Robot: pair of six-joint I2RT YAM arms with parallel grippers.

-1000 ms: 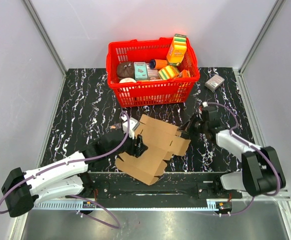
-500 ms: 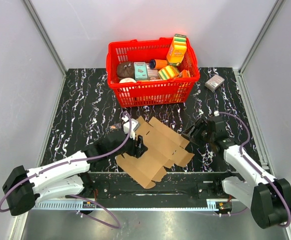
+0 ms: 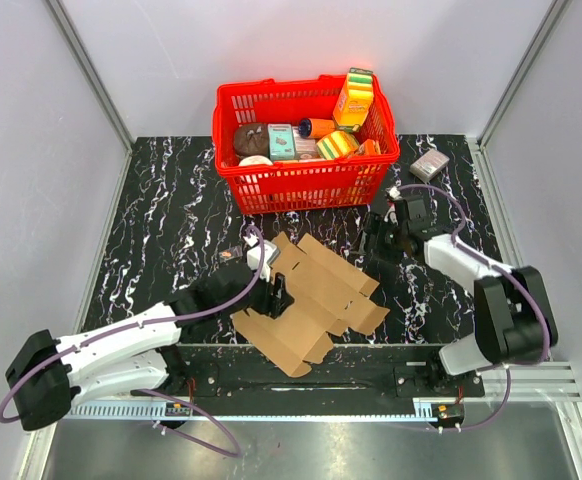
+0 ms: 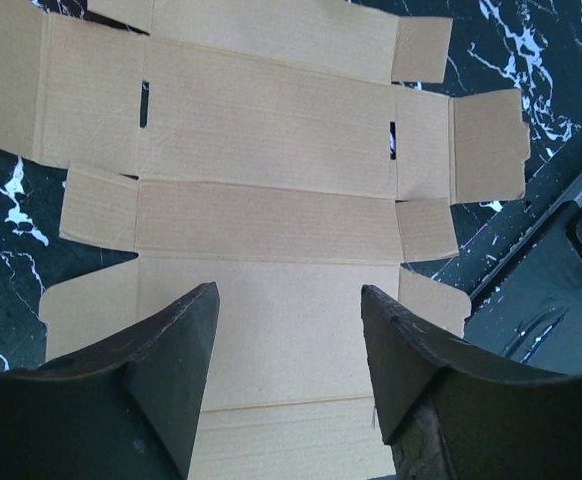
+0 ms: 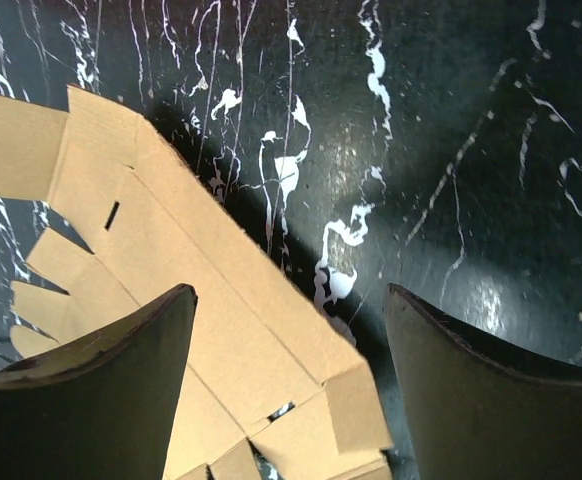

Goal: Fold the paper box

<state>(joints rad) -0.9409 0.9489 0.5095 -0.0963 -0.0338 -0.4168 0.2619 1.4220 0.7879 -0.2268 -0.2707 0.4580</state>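
The paper box (image 3: 321, 278) is a flat brown die-cut sheet with flaps, lying unfolded on the black marble table near its front edge. My left gripper (image 3: 276, 291) hovers over the sheet's left part. In the left wrist view the left gripper (image 4: 288, 300) is open, with the creased panels of the paper box (image 4: 271, 130) spread below and nothing between its fingers. My right gripper (image 3: 377, 240) is just past the sheet's far right corner. In the right wrist view the right gripper (image 5: 289, 295) is open above the paper box (image 5: 171, 270) edge and holds nothing.
A red basket (image 3: 301, 186) full of colourful packages stands behind the sheet. A small grey-pink box (image 3: 429, 165) lies at the back right. A metal rail (image 3: 371, 358) runs along the table's near edge, and white walls close in both sides.
My right gripper has opened, let go of the sheet's right flap and drawn back toward the basket. The sheet has settled flatter. The left arm has hardly moved.
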